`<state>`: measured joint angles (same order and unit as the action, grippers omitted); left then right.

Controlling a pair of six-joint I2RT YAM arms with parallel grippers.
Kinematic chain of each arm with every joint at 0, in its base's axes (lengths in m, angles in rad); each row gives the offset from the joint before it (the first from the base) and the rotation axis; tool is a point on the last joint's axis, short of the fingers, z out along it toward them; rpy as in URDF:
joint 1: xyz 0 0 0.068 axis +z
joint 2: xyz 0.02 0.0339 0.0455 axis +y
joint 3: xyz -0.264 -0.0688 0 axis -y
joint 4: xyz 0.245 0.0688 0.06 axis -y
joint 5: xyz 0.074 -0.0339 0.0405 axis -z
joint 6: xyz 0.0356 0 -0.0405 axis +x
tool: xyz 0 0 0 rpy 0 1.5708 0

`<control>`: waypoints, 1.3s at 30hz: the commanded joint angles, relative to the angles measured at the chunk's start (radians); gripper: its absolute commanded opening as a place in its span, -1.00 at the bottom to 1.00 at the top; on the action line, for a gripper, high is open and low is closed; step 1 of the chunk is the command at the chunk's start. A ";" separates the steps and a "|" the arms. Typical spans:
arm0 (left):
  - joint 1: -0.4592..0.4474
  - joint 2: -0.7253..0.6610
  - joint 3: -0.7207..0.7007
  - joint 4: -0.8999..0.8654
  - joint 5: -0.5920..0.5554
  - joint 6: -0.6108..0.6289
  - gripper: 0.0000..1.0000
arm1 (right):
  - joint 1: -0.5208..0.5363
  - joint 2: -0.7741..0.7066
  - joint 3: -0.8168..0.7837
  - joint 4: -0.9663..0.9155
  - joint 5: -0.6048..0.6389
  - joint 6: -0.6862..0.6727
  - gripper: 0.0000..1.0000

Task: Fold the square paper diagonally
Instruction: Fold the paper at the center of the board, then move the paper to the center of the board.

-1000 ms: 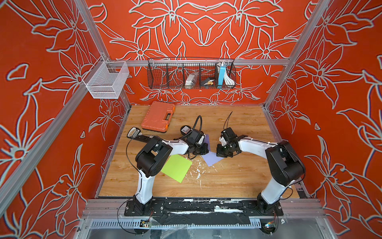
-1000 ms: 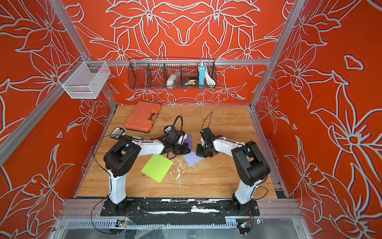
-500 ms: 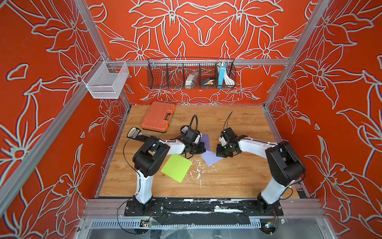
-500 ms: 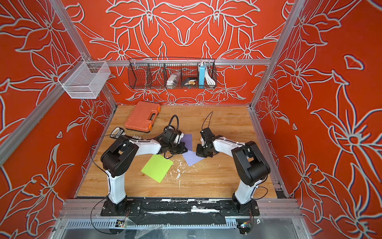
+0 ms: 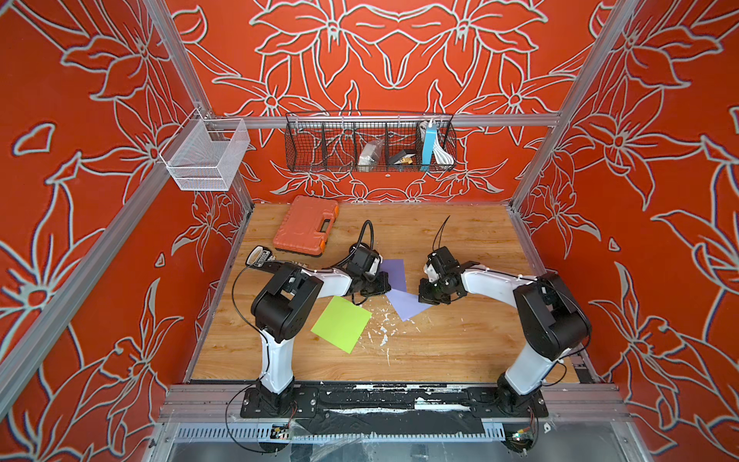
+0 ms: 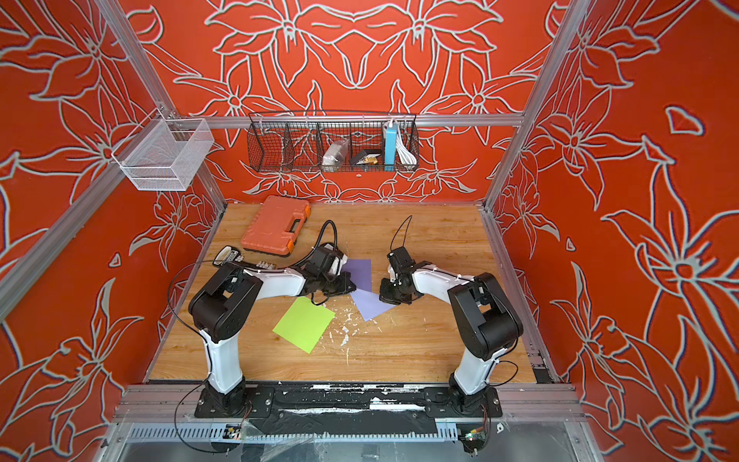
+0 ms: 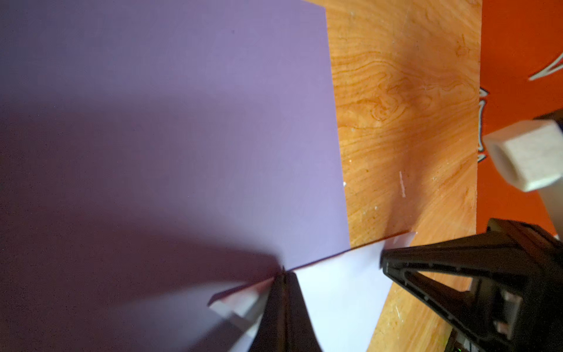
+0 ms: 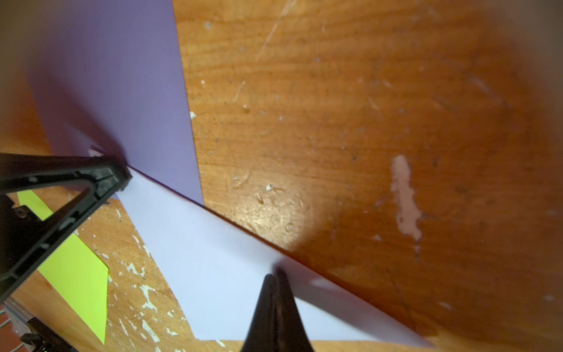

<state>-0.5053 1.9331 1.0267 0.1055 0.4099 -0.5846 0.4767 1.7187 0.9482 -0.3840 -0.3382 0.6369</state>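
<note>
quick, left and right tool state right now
Left tool: closed, tip on the pale lavender paper at its fold.
Right tool: closed, tip on the same paper.

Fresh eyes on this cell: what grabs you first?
The red floral walls dominate, closing in the wooden table. At mid-table both arms meet over a pale lavender paper folded into a triangle, one corner over a flat purple sheet. The left end effector and right end effector are both shut, tips down at the fold. A lime green paper lies flat nearer the arm bases, and an orange tool case sits near the back wall.
</note>
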 commanded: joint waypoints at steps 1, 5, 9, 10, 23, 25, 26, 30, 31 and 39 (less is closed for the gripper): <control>0.033 -0.007 -0.030 -0.063 -0.048 0.017 -1.00 | 0.003 0.010 -0.038 -0.043 0.036 -0.010 -1.00; 0.050 -0.006 -0.033 -0.064 -0.047 0.026 -1.00 | 0.002 0.007 -0.040 -0.045 0.036 -0.010 -1.00; 0.068 -0.003 -0.033 -0.067 -0.048 0.032 -1.00 | 0.002 0.005 -0.038 -0.049 0.037 -0.010 -1.00; 0.072 -0.002 -0.033 -0.067 -0.047 0.033 -1.00 | 0.002 0.004 -0.039 -0.049 0.036 -0.009 -1.00; 0.098 -0.008 -0.066 -0.081 -0.057 0.049 -1.00 | -0.006 -0.001 -0.037 -0.056 0.041 -0.013 -1.00; 0.106 -0.009 -0.070 -0.089 -0.059 0.051 -1.00 | -0.017 -0.002 -0.037 -0.058 0.041 -0.015 -1.00; 0.109 -0.011 -0.071 -0.094 -0.060 0.053 -1.00 | -0.024 -0.002 -0.035 -0.059 0.043 -0.017 -1.00; 0.117 -0.024 -0.080 -0.100 -0.057 0.060 -1.00 | -0.061 -0.001 -0.019 -0.071 0.056 -0.031 -1.00; 0.118 -0.029 -0.081 -0.101 -0.057 0.061 -1.00 | -0.076 0.004 -0.013 -0.075 0.057 -0.034 -1.00; 0.120 -0.057 -0.090 -0.086 -0.014 0.073 -1.00 | -0.218 0.104 0.103 -0.084 0.063 -0.073 -1.00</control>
<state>-0.3920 1.8847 0.9668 0.1013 0.4072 -0.5343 0.3008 1.7634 1.0115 -0.4244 -0.3370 0.5953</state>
